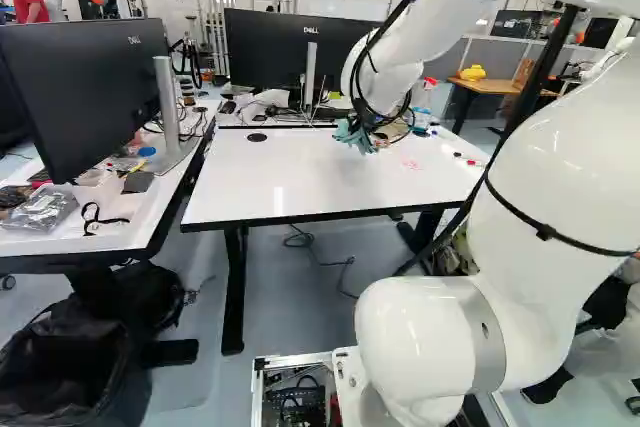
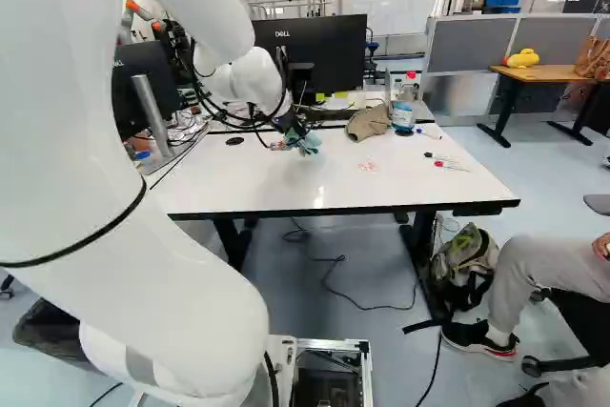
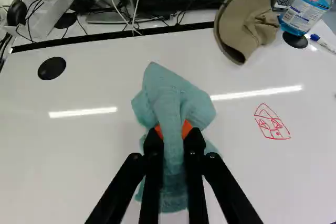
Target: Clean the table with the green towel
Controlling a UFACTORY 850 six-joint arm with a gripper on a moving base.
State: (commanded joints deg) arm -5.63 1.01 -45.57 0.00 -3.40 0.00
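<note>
My pincer [image 3: 174, 137] is clamped on the green towel [image 3: 170, 103]; swept too wide, it could knock the bottle [image 3: 307, 9].

Bright, broad light filling the room. Wrist view: two narrow glare streaks [image 3: 256, 93] lying across the glossy tabletop [image 3: 79, 166]. Base views: softer sheen showing there; white arm [image 1: 560, 177] catching highlights, its curves shading to pale grey.

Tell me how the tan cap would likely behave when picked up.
The cap would probably be floppy: its cloth crown slumps in creases. Its curved brim looks stiffer and may hold its shape. It is likely light for its size, since it looks like hollow fabric.
</note>
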